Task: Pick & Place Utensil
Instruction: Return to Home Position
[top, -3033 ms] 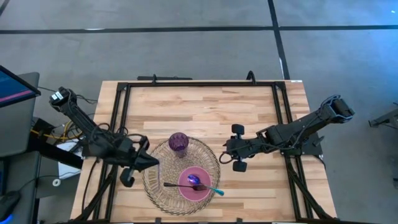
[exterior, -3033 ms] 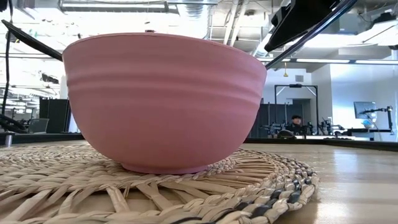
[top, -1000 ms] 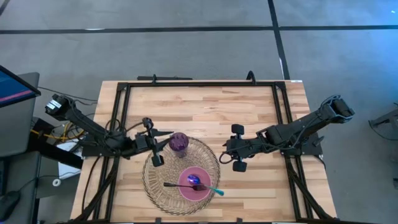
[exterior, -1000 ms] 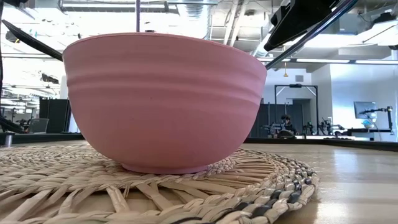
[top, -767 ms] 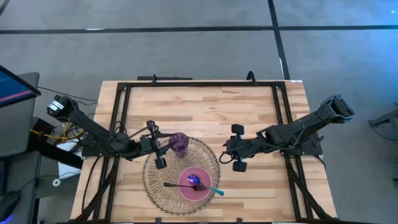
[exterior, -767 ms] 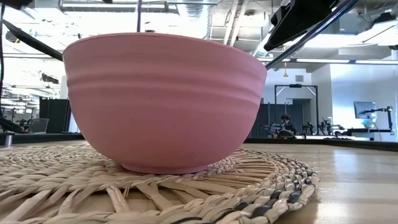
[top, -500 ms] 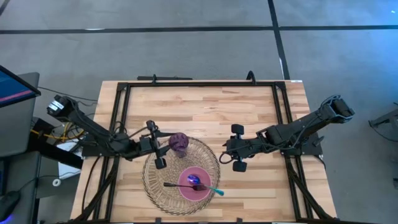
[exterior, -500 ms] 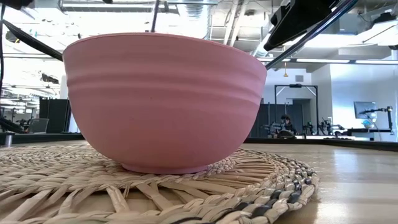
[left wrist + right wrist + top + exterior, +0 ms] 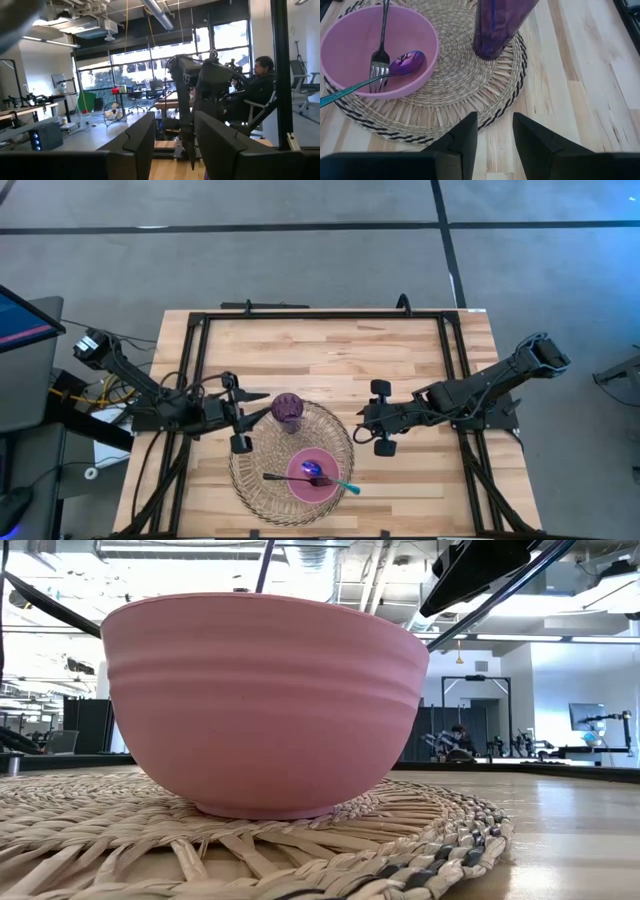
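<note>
A pink bowl (image 9: 313, 476) sits on a round woven mat (image 9: 255, 480) with a dark fork (image 9: 382, 45) and a purple spoon with a teal handle (image 9: 405, 64) lying in it. A purple cup (image 9: 288, 410) stands on the mat's far part. A thin dark utensil (image 9: 263, 564) stands in the cup and leans; its shaft shows above the bowl's rim in the low view. My left gripper (image 9: 240, 414) is open just left of the cup, holding nothing. My right gripper (image 9: 364, 420) hangs open to the right of the mat, its fingers (image 9: 465, 137) bare.
A black frame (image 9: 320, 316) runs along the table's far and side edges. Bare wood lies across the far half of the table (image 9: 330, 355). In the left wrist view a seated person (image 9: 260, 85) shows in the room beyond.
My left gripper has drawn back from the purple cup toward the table's left edge. The thin utensil shaft above the bowl's rim in the low view has tipped from upright to a lean. My right arm has kept still.
</note>
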